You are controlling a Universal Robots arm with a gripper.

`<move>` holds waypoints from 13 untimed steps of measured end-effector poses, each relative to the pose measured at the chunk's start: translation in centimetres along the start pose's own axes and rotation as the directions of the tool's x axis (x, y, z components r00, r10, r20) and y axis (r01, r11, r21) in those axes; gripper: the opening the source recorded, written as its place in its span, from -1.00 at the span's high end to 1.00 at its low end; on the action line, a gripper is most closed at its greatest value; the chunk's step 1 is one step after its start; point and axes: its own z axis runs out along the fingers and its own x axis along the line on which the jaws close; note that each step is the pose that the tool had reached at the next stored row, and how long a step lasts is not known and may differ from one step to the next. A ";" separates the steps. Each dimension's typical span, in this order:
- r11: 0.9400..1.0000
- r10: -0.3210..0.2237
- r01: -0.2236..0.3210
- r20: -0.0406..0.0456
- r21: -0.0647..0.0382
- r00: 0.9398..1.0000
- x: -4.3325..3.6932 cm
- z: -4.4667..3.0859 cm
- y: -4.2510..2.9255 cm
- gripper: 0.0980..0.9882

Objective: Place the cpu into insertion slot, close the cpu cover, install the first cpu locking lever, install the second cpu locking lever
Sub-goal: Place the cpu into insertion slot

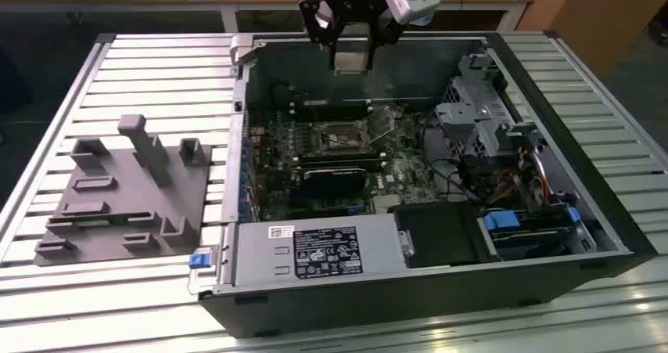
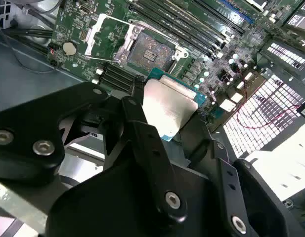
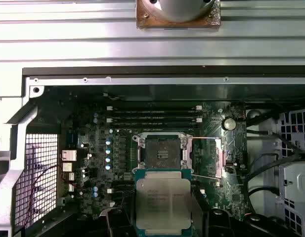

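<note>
My gripper (image 1: 352, 54) hangs above the back of the open computer case (image 1: 584, 212), shut on the cpu (image 1: 351, 60), a flat square chip with a silvery top. In both wrist views the cpu (image 3: 163, 200) (image 2: 169, 106) sits between the black fingers (image 2: 137, 123), well above the motherboard. The insertion slot (image 3: 162, 150) (image 2: 152, 52) (image 1: 339, 140) lies open with its dark centre bare. The cpu cover (image 3: 205, 157) (image 2: 105, 34) is flipped up beside the slot. Two thin locking levers (image 3: 204, 138) stand free near the cover.
Long black memory slots (image 3: 152, 116) run beside the socket. A black heatsink block (image 1: 336, 174) lies on the board toward the front. A power supply (image 1: 313, 251) fills the front, a drive cage (image 1: 480, 118) the exterior view's right. A grey fixture (image 1: 125, 189) rests outside on the slatted table.
</note>
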 end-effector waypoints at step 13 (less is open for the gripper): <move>1.000 0.000 0.000 0.000 0.000 1.000 -0.01 0.28 -0.03 0.01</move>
